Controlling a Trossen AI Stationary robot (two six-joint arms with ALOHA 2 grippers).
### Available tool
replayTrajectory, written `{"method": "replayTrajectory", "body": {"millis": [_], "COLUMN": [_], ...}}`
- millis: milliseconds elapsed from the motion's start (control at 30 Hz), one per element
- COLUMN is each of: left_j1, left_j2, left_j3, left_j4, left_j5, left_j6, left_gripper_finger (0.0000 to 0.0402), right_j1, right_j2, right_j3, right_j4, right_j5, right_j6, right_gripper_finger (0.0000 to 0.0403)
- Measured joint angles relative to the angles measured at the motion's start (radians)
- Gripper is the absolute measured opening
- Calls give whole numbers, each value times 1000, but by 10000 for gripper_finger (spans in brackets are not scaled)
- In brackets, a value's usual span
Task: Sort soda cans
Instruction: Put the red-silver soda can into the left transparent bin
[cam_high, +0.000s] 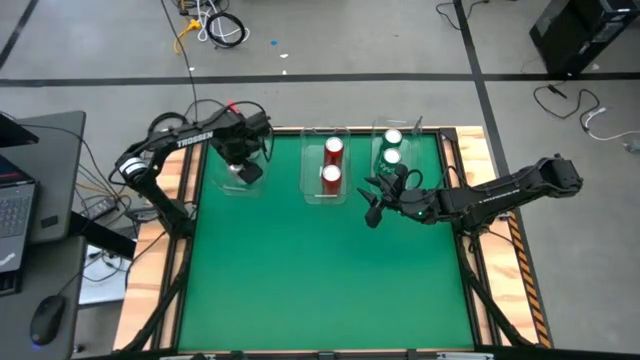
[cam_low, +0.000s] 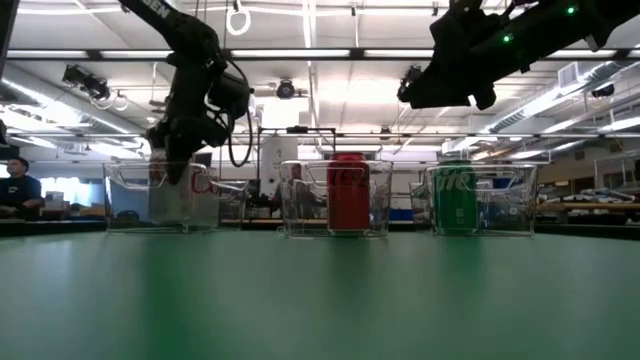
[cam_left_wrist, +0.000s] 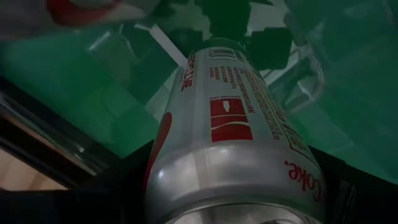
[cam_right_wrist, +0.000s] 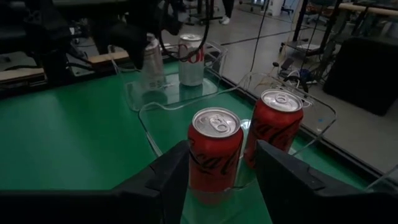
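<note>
Left wrist view: left gripper (cam_high: 243, 170) clamps silver can (cam_left_wrist: 233, 155) at mid-wall; rigid, slick, light. Right gripper (cam_high: 378, 196) released, empty.

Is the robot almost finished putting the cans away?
Nearly. Two red cans stand in the middle bin and two green cans in the right bin. The left gripper holds a silver can over the left bin, beside another silver one. The right gripper hangs open, empty.
</note>
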Motion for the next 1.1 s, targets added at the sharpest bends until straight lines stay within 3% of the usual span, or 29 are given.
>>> {"method": "replayTrajectory", "body": {"millis": [400,1100], "left_j1": [0,3], "left_j2": [0,90], "left_j3": [-9,33], "left_j4": [53,27], "left_j5": [44,30], "left_j6": [-3,-13], "left_gripper_finger": [294,301], "right_j1": [0,0], "right_j2": [0,0], "right_j3": [0,0], "right_j4": [0,0], "right_j5": [-15,-23], "right_j6": [1,0], "right_gripper_finger": [184,188]}}
